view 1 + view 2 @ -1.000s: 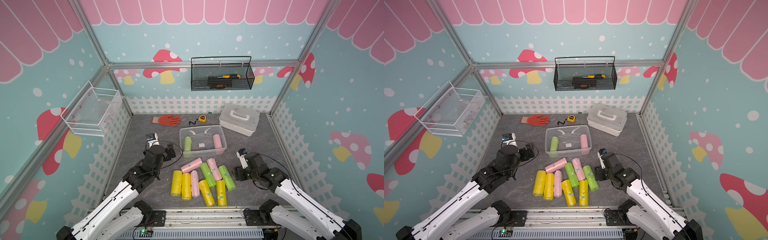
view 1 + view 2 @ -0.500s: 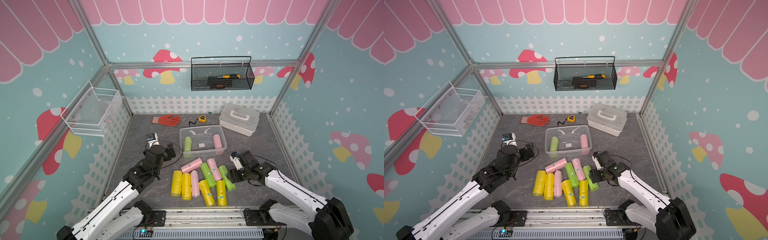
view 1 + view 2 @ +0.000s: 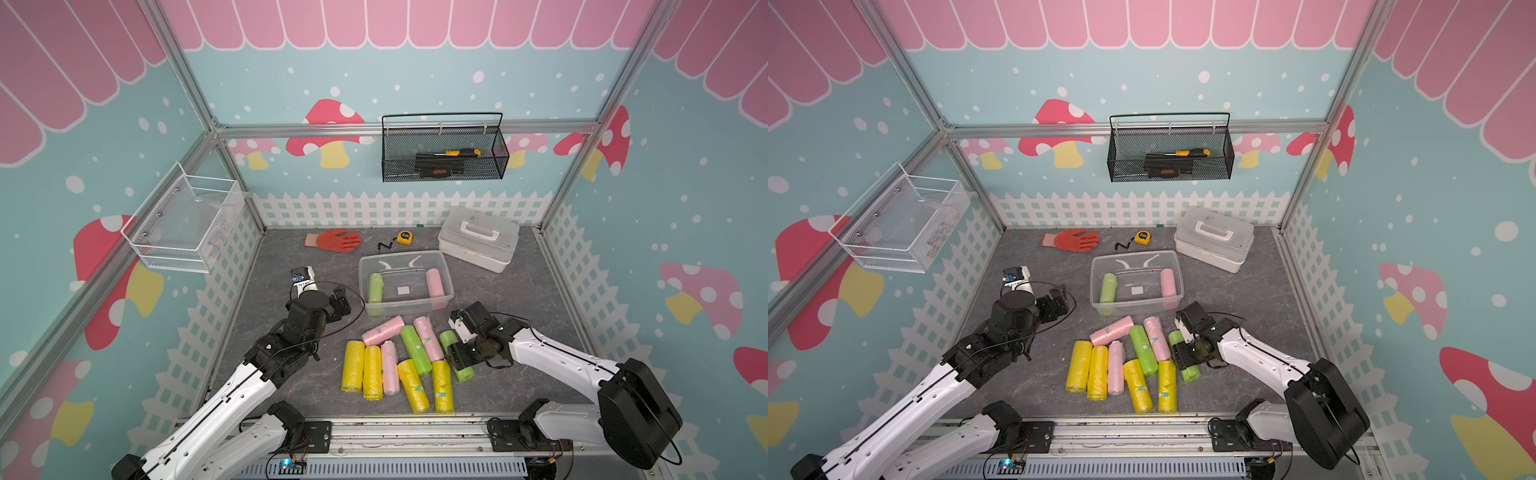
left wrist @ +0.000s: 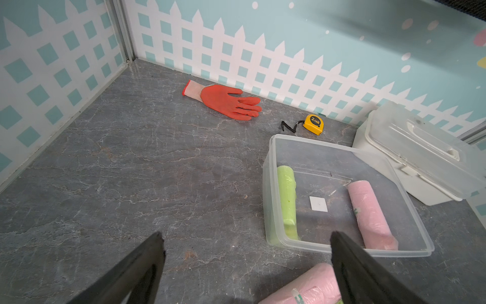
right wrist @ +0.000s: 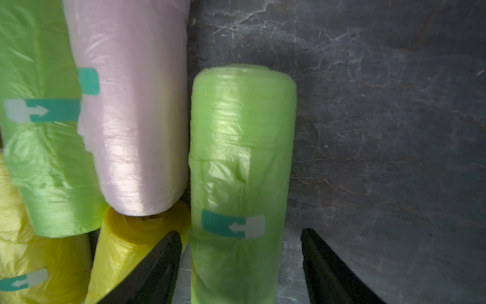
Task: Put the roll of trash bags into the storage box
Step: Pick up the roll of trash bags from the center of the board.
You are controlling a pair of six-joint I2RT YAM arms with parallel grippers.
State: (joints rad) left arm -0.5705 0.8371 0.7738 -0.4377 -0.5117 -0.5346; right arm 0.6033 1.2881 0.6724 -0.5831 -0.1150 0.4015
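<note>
The green roll (image 5: 242,147) lies on the table (image 5: 381,131), at the edge of nine loose ones: four yellow, three pink, two green. The right end effector (image 5: 240,231) straddles it, jaws apart, not clamped. The box (image 3: 406,306) holds two rolls. The left end effector (image 4: 247,234) gapes wide.

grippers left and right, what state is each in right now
left gripper: open, holding nothing.
right gripper: open, jaws either side of the green roll, not yet clamped on it.
</note>
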